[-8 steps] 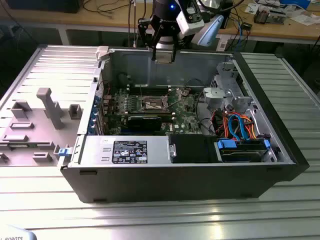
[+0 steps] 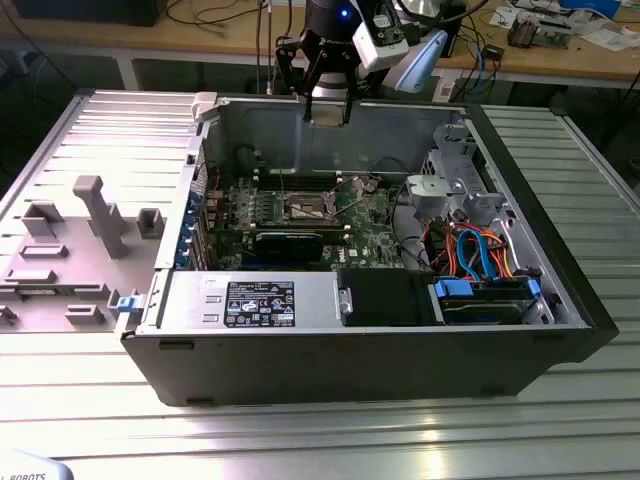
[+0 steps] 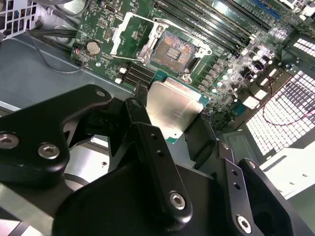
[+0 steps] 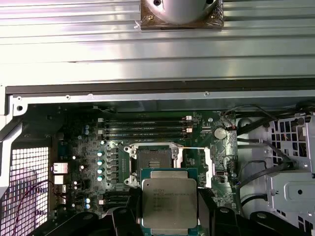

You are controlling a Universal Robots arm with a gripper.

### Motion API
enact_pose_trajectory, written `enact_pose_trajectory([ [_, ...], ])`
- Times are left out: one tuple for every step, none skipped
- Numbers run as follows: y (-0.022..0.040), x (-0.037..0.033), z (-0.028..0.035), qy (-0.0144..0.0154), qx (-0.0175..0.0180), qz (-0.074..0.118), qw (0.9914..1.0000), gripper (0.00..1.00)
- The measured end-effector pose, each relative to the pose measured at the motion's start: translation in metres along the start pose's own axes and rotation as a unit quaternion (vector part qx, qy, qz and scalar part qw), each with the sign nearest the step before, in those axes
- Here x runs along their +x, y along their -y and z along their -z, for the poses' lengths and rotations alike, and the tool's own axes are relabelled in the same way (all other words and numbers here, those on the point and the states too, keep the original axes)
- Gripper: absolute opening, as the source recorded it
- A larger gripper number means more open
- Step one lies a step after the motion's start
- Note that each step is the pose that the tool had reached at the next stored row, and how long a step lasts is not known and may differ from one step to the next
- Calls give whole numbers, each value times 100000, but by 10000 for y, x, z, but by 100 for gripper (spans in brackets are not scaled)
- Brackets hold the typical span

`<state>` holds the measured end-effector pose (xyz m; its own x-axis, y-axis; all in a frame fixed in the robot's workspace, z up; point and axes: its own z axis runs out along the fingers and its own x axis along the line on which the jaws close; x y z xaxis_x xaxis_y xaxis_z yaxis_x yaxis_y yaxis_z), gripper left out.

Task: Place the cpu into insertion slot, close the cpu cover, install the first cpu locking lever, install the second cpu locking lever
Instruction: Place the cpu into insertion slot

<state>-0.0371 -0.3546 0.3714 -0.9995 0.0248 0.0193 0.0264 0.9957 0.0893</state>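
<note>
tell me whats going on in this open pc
The gripper holds the cpu above the open case, over the motherboard. The insertion slot is empty and its cover is flipped open, so the cpu is not seated yet.

A black robot pincer (image 3: 172, 112) with shiny screws (image 3: 177, 200)
It is made of thick black bars (image 3: 153, 162) joined like links, and each bar has round silver screws. In the exterior view, the black wrist (image 2: 325, 45) has a small blue light (image 2: 345, 13) glowing on it and a white box (image 2: 378, 40) beside it.
</note>
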Motion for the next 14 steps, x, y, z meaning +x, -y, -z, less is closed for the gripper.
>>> enact_pose_trajectory([
  [0, 0, 0, 1, -2, -1, 100000, 54],
  [0, 0, 0, 1, -2, 1, 100000, 54],
  [0, 0, 0, 0, -4, 0, 100000, 54],
  [0, 0, 0, 0, -1, -10, 100000, 54],
  [0, 0, 0, 1, -2, -51, 100000, 54],
  [0, 0, 0, 20, -7, -222, 100000, 54],
  [0, -1, -1, 61, -14, -623, 99998, 54],
  [0, 0, 0, 102, -19, -1155, 99993, 54],
  [0, 0, -1, 156, -29, -1738, 99985, 54],
  [0, 0, -2, 222, -46, -2483, 99969, 54],
  [0, 0, -2, 282, -57, -3145, 99950, 54],
  [0, 0, -4, 386, -79, -4315, 99906, 54],
  [0, 0, -5, 445, -87, -5001, 99874, 54],
  [1, 0, -5, 503, -98, -5639, 99840, 54],
])
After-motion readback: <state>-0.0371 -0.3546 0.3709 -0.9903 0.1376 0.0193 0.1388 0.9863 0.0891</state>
